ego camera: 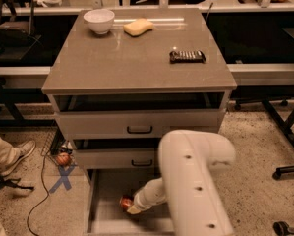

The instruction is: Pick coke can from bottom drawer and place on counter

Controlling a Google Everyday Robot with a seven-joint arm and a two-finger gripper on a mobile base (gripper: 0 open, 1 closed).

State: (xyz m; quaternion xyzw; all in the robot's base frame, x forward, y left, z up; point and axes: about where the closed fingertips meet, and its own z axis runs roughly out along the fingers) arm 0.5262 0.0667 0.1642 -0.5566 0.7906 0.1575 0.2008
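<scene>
Low, beneath the counter (136, 68) — end effector (130, 208) inside bottom drawer (104, 219).

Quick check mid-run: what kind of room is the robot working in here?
Probably a lab or workshop, not a home: speckled hard floor, a blue tape cross on it, long workbenches behind the cabinet. The hand is down in the bottom drawer at the coke can.

The bottom drawer (105, 187) stands open at 6 o'clock, showing a flat grey floor and low side walls. The coke can (125, 202), small and red, sits on that floor near the middle. The gripper (132, 209) is right against the can at its 4 o'clock. The counter (136, 65), glossy grey-beige, lies at 12 o'clock.
</scene>
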